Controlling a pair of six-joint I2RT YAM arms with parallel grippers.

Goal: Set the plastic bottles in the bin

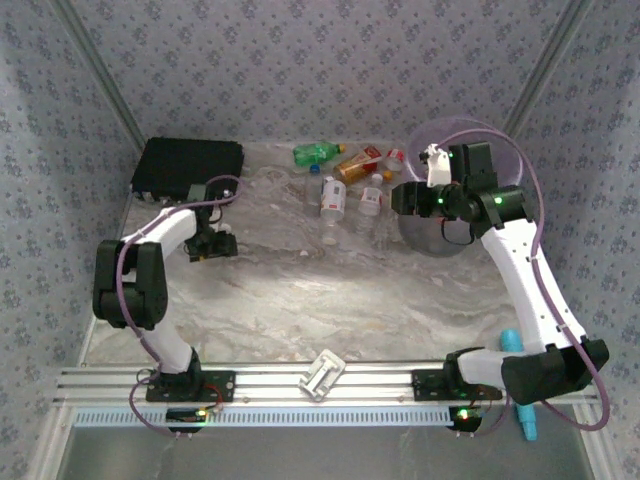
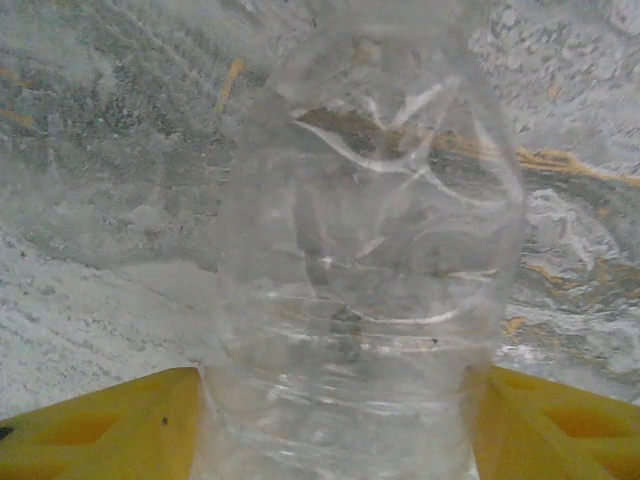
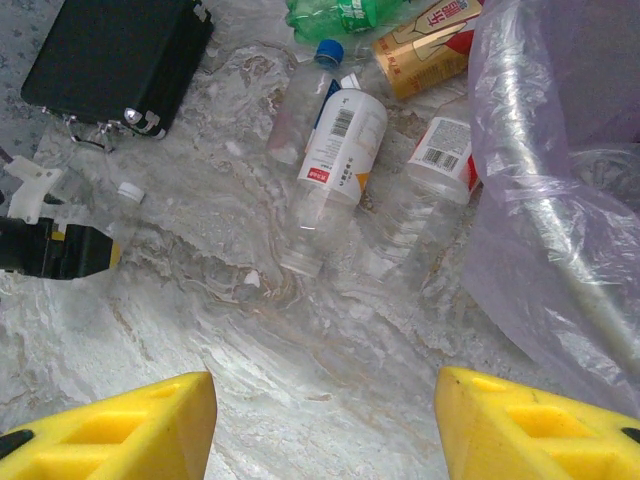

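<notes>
Closing on one clear bottle (image 2: 370,250) at ten o'clock, the left tool (image 2: 335,430) has a finger at both its sides. The right tool (image 3: 325,420) hangs wide and empty. Six more bottles (image 3: 340,140) lie at twelve o'clock, beside one bin (image 3: 520,230).

Yellow fingers (image 2: 100,430) on the left pincer (image 2: 338,400), and a clear bottle (image 2: 370,250) between them, over a grey-white marbled tabletop (image 2: 90,150) veined rusty brown. The right pincer (image 3: 325,400) is yellow too: ahead of it a green bottle (image 3: 340,15), an orange bottle (image 3: 415,60) labelled red and white, a blue cap (image 3: 329,51); pale-purple translucent bin (image 3: 570,230) to its right, black case (image 3: 115,50) far left.
</notes>
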